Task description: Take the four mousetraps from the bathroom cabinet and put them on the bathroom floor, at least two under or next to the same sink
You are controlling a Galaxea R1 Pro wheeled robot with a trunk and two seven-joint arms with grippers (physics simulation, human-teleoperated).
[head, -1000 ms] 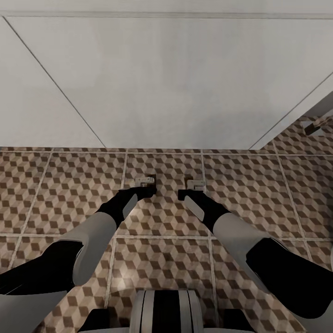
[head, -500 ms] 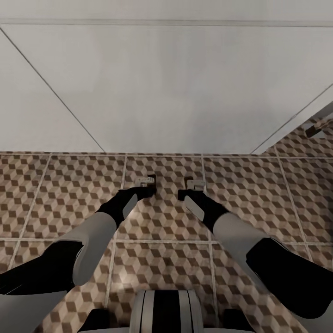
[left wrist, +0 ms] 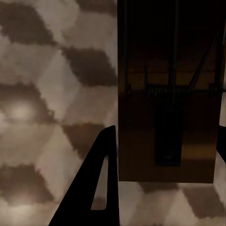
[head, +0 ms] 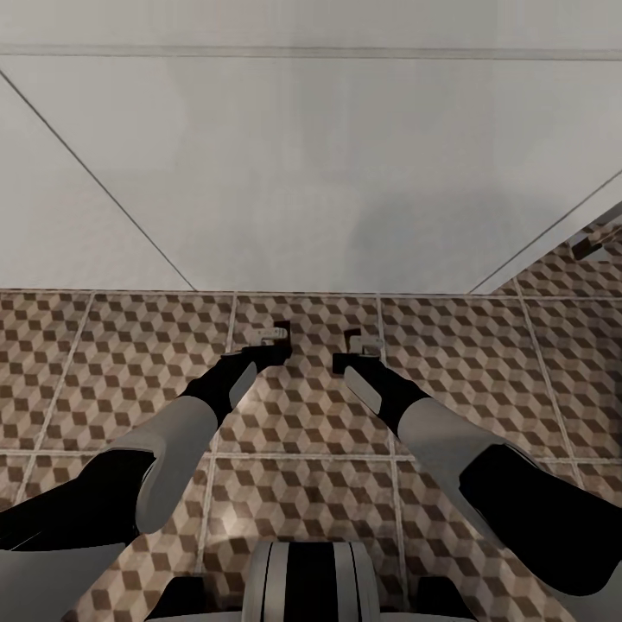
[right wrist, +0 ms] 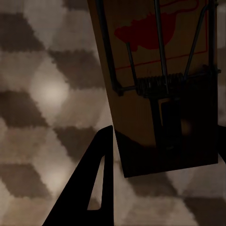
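Cube-pattern bathroom floor (head: 130, 363) ran under me in brown, beige and white, pale grout lines crossing it. Nearest in the head view was my own trunk, then both arms reaching forward and down over the tiles. The left gripper (head: 269, 339) and right gripper (head: 361, 345) hung side by side, a short gap between them, above the tile row nearest the cabinet.

In the left wrist view a dark brown mousetrap (left wrist: 167, 136) sat between the fingers (left wrist: 96, 188), its wire spring and bars clear on top, so those fingers were clamped on it. The right wrist view gave me the second mousetrap (right wrist: 160, 89), brown with a red print and wire frame, likewise gripped between the right fingers (right wrist: 92, 183). Floor tiles showed blurred behind both traps; I couldn't tell how high they were held.

Beyond the grippers stood a plain white cabinet (head: 328, 164) with thin diagonal seams.
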